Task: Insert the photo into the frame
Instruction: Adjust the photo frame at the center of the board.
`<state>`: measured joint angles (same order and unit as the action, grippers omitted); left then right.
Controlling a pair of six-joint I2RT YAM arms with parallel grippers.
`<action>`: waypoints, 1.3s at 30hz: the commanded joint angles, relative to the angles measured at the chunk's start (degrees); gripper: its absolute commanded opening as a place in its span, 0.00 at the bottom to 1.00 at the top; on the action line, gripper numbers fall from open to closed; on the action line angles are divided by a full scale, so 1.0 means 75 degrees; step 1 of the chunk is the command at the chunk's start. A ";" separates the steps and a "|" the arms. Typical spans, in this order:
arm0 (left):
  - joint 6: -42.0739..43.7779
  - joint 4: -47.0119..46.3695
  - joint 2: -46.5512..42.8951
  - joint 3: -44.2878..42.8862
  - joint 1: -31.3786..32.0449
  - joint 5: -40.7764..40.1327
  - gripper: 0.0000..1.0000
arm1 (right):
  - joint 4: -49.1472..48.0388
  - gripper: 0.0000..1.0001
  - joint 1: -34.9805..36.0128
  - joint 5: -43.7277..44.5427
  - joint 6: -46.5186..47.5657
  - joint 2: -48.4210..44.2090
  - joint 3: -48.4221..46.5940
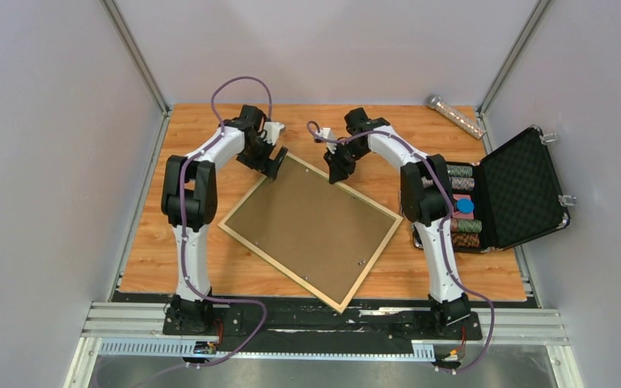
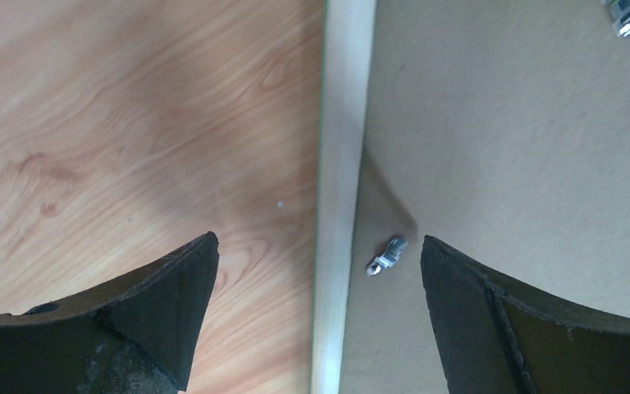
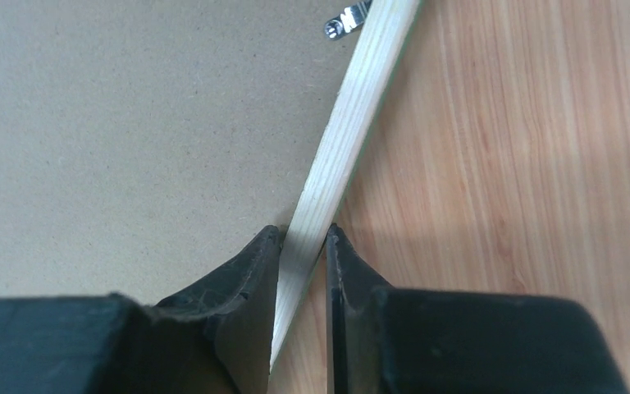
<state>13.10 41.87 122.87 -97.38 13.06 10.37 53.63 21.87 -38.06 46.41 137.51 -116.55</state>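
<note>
The frame (image 1: 280, 268) lies back side up on the table, its pale wood rails around a plain brown backing board (image 1: 311, 226). The photo is not in view. My left gripper (image 1: 273, 166) is open at the frame's far left rail. In the left wrist view it (image 2: 320, 246) straddles the rail (image 2: 340, 164), one finger over the table, the other over the board (image 2: 525, 148), with a small metal tab (image 2: 385, 256) between them. My right gripper (image 1: 341, 171) is shut on the far right rail. The right wrist view shows it (image 3: 303, 238) pinching the rail (image 3: 353, 131).
An open black case (image 1: 525, 190) with rows of poker chips (image 1: 462, 202) stands at the right edge of the table. A clear tube (image 1: 457, 115) lies at the back right. Grey walls close in the table on the left, back and right.
</note>
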 commanded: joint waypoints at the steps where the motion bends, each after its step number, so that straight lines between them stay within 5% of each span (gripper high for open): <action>1: -0.0167 0.0145 0.0091 -0.0491 0.0171 0.0267 0.99 | -0.0454 0.05 0.0121 -0.0649 -0.0859 -0.0416 0.0425; 14: -0.0347 0.0121 0.0216 -0.0445 0.0379 0.0040 0.88 | -0.1733 0.05 0.0045 0.0117 -0.2457 -0.0880 0.1446; 39: 0.0232 0.0332 0.0005 -0.0049 0.0221 0.0057 0.77 | -0.1771 0.04 -0.0061 0.0171 -0.2644 -0.0912 0.1595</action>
<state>13.17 43.42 124.16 -98.17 15.35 10.79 39.90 21.67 -36.95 27.07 132.44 -105.58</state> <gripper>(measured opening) 0.798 0.186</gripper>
